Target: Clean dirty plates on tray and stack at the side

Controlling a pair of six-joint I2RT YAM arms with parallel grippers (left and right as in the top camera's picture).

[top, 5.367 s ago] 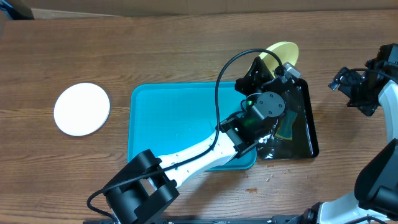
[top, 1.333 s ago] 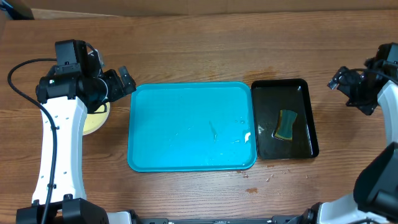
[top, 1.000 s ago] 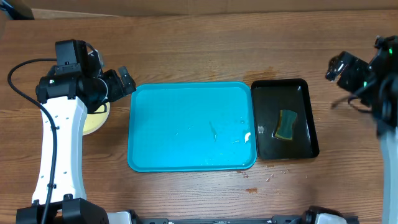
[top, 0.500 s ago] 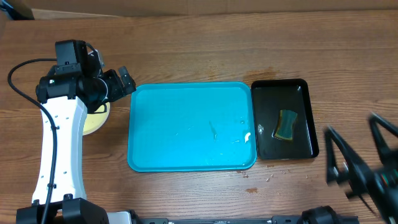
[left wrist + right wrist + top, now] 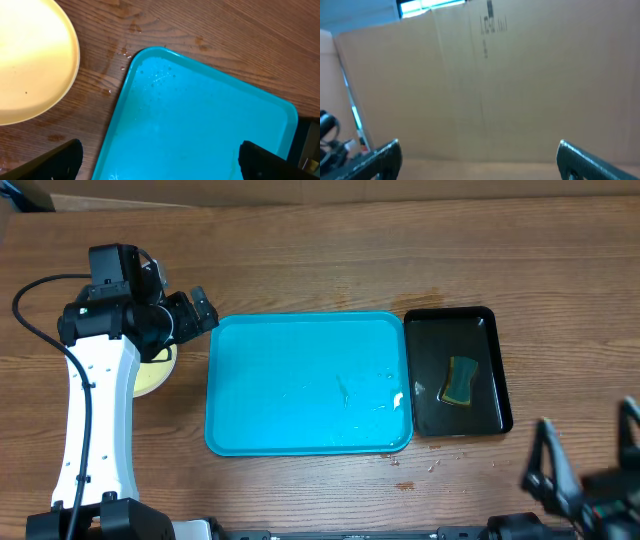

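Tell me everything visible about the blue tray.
The tray is a large, bright cyan rectangle of glossy plastic with rounded corners and a low raised rim. It lies flat on the wooden table, long sides running left to right. No plate is on it, only water droplets and faint streaks, mostly from its middle rightward. A black tray sits close against its right edge; whether they touch is unclear. The pale yellow plate lies off its left end, with bare wood between them.
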